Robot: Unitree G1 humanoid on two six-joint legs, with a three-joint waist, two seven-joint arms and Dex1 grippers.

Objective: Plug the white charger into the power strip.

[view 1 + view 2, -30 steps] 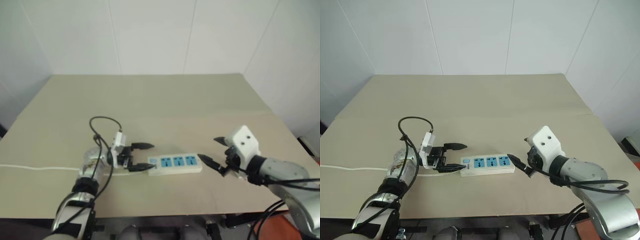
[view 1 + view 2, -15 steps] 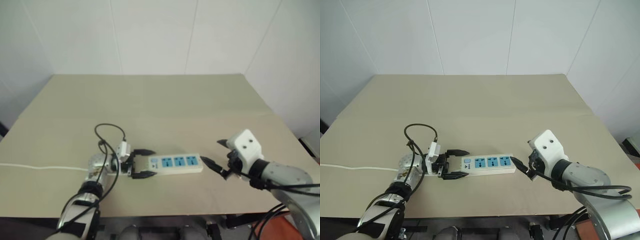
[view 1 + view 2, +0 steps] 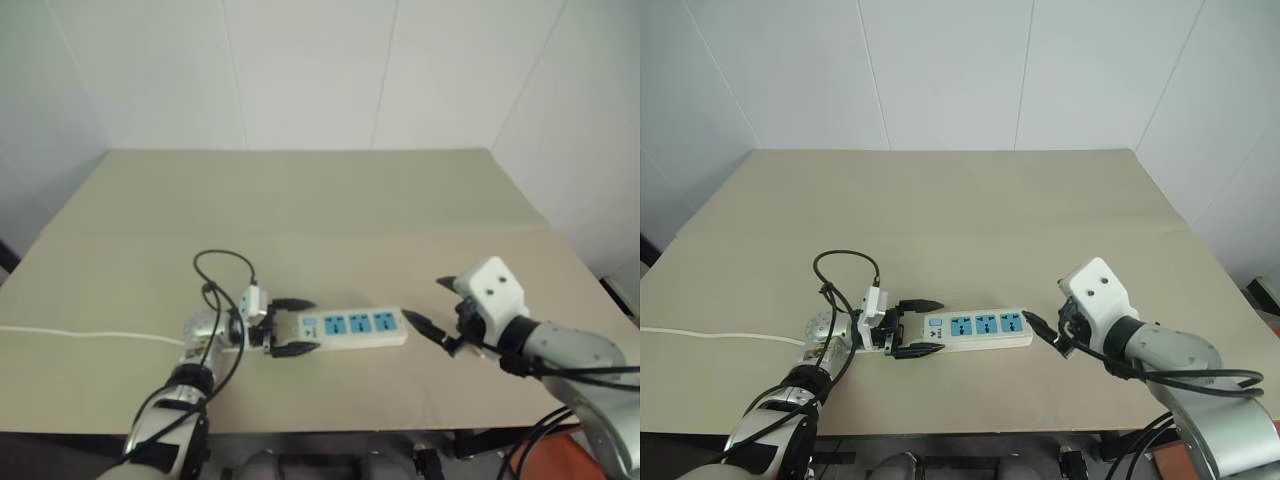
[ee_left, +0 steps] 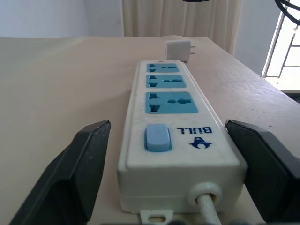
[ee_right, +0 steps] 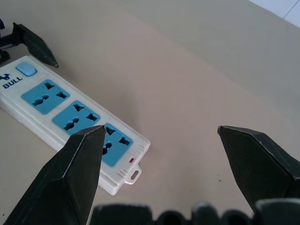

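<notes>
Left gripper [image 3: 296, 327] jaws spread, straddling cord end of power strip [image 3: 352, 327] on worktop [image 3: 330, 210]. Right gripper [image 3: 432, 308] jaws spread, empty, near strip's far end. White charger [image 4: 177, 48] beyond strip.

The white power strip [image 4: 174, 140], with three blue sockets, lies flat on the table, and the small white charger [image 4: 177, 49] rests unplugged just beyond its far end.

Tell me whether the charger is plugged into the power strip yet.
Not yet. All three blue sockets on the power strip are empty, and the charger sits on the table beyond its far end.
</notes>
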